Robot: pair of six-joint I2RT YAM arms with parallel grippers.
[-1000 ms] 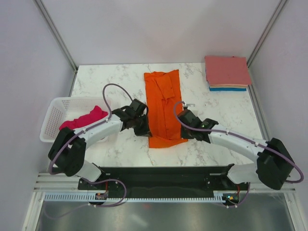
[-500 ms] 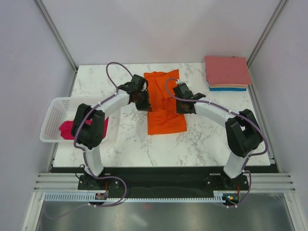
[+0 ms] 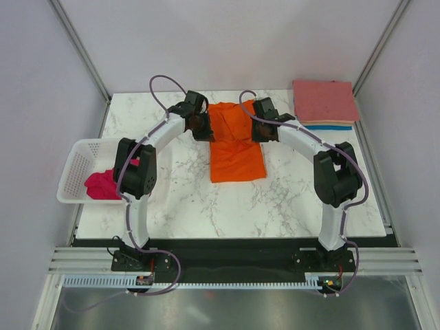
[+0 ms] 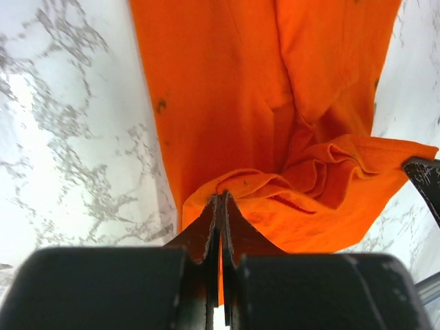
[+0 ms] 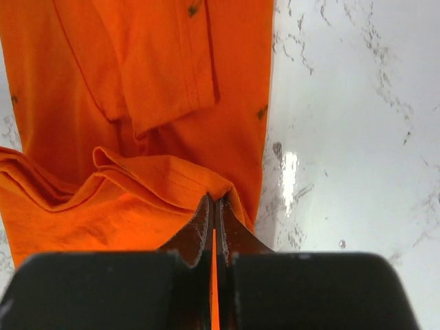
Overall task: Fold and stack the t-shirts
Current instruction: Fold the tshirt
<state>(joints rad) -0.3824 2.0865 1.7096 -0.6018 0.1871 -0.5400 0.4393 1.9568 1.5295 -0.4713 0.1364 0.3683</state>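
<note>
**Both arms pinch the orange t-shirt, one edge each**

The orange t-shirt lies lengthwise in the middle of the marble tabletop, toward the far side. Its near part is flat on the surface. Both arms reach out to its far part, one on each long side.

The left fingers are fully closed on a doubled edge of the orange cloth, on the shirt's left side. The left wrist view shows the fabric clamped right at the tips. The right fingers are closed the same way on the right side, with cloth nipped between the tips and no gap visible.

Between the two grips the held cloth sags in loose, bunched folds above the flat layer below. It looks raised off the tabletop, though how far I cannot tell. One sleeve lies folded in on the flat layer in the right wrist view. There are a few small dark specks on the fabric.

A magenta t-shirt sits crumpled in the white basket, at the tabletop's left edge and well apart from the orange one.

The folded stack sits in the far right corner. Salmon-pink is on top, with thin peach and blue edges showing under it on the near side. Neither arm touches it.
</note>
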